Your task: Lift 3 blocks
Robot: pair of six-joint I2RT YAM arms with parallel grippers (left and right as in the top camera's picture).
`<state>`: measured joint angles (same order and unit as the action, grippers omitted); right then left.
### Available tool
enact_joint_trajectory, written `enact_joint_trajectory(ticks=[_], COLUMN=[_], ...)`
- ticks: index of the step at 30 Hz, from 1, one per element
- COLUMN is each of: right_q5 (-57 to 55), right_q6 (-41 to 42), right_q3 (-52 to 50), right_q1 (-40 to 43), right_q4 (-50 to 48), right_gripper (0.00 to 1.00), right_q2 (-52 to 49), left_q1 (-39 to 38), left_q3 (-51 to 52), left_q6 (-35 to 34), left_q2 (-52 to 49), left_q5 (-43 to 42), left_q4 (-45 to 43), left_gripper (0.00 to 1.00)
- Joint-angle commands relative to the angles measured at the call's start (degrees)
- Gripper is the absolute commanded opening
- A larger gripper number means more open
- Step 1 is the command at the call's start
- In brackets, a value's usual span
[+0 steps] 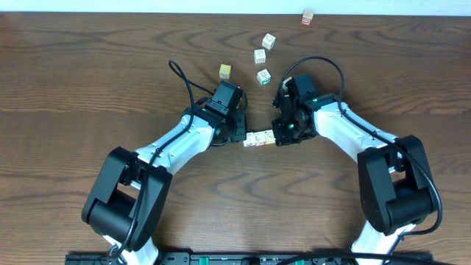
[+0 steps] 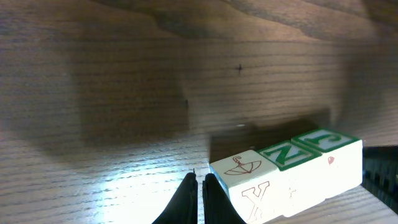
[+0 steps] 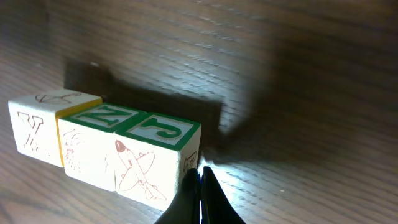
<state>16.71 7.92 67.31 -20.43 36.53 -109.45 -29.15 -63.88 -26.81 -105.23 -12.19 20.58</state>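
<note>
Three letter blocks (image 1: 259, 138), judged light and stiff, are pressed end-to-end at nine and three o'clock between the clenched left tool (image 2: 199, 182) and clenched right tool (image 3: 199, 177).

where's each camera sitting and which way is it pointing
overhead: above the table, looking straight down; both arms, row of three blocks between them.
left wrist: low by the table, facing the row's X end; shut left end effector shows.
right wrist: likewise, facing the J end; shut right end effector shows.
shared: wrist views see one row from opposite ends.
</note>
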Motion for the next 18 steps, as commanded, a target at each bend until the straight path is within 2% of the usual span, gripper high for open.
enact_joint_trajectory(ticks=[1, 7, 13, 18], right_q5=[1.6, 1.6, -0.5, -1.0], right_q6=[1.0, 2.3, 2.8, 3.0], right_q3=[0.0, 0.0, 0.0, 0.0], right_q1=[-1.7, -1.8, -1.8, -1.8], right_q4=[0.1, 0.6, 0.6, 0.7], right_gripper=[0.01, 0.01, 0.01, 0.01], right_q2=[-0.4, -0.4, -0.4, -0.4], left_q1=[0.1, 0.1, 0.1, 0.1], left_q3=[0.7, 0.7, 0.7, 0.7], left_q6=[0.1, 0.2, 0.1, 0.2], left_q2=[0.0, 0.0, 0.0, -0.1], left_q5=[1.4, 1.8, 8.2, 6.6], left_q4=[0.4, 0.7, 4.4, 4.4], left_gripper=[0.07, 0.07, 0.07, 0.07])
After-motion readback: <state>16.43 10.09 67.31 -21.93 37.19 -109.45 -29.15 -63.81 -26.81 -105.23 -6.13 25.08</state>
